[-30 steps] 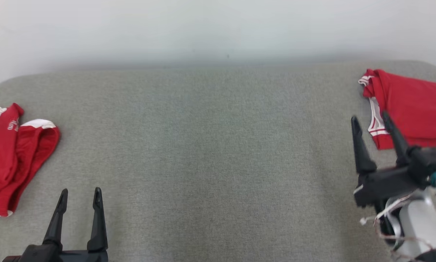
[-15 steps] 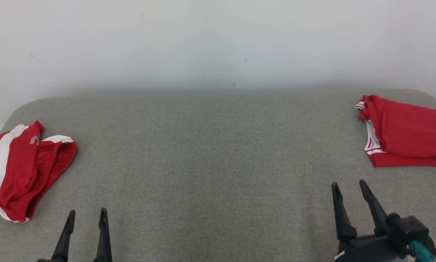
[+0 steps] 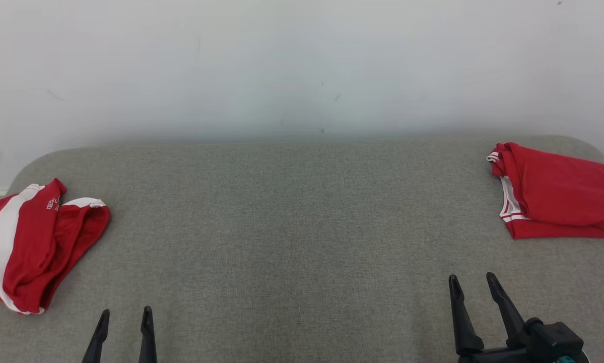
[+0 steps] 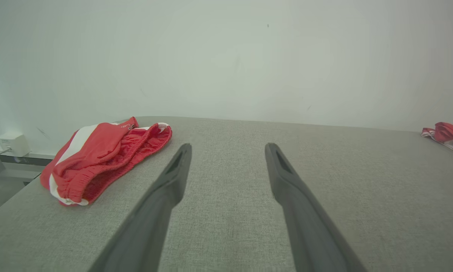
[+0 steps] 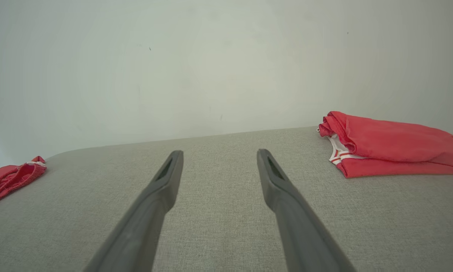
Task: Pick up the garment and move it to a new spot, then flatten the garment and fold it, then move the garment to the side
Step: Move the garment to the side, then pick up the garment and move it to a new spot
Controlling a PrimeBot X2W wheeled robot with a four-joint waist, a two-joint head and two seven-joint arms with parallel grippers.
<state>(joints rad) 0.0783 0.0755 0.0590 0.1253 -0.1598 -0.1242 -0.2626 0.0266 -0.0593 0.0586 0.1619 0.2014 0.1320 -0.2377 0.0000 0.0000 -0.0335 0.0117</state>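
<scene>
The left pincer (image 3: 125, 315) and right pincer (image 3: 471, 282) gape empty. The folded garment (image 3: 553, 201) sits parked right of the right pincer; the crumpled garment (image 3: 35, 247), left of the other, seemingly awaits.

A grey woven table top (image 3: 291, 227) is spreading from 9 o'clock to 3 o'clock across the lower half of the head view, its far corners rounding off. A plain white wall (image 3: 302, 65) is rising behind it toward 12 o'clock, and a few small dark specks (image 3: 323, 132) are showing on it just above the table's far edge. In the left wrist view a small white box (image 4: 13, 143) is sitting at 9 o'clock against the wall on a pale ledge (image 4: 20, 156) — both lying beyond the table's left end.
</scene>
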